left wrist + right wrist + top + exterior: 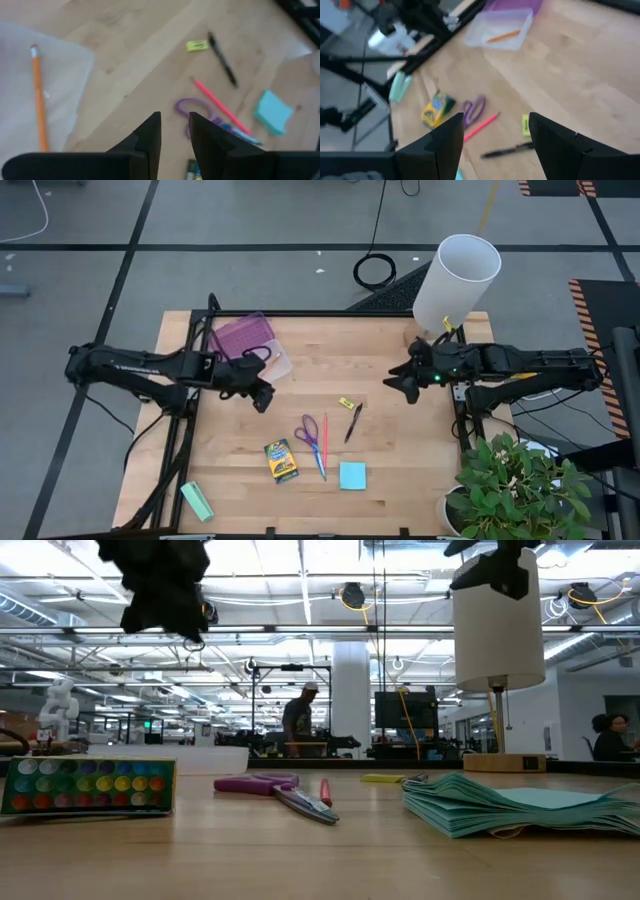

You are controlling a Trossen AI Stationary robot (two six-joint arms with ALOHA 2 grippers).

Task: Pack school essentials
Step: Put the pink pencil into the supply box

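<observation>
Left gripper [264,397] hovers, fingers nearly together, empty. Scissors [192,107] lie just beyond its fingertips, with the red pen [217,105] touching them.

Right gripper [394,383] hovers with fingers half open, black pen [507,149] between and below them.

Risk: a descent on the scissors drags the red pen along, or closed fingers skid off the flat handles.
</observation>
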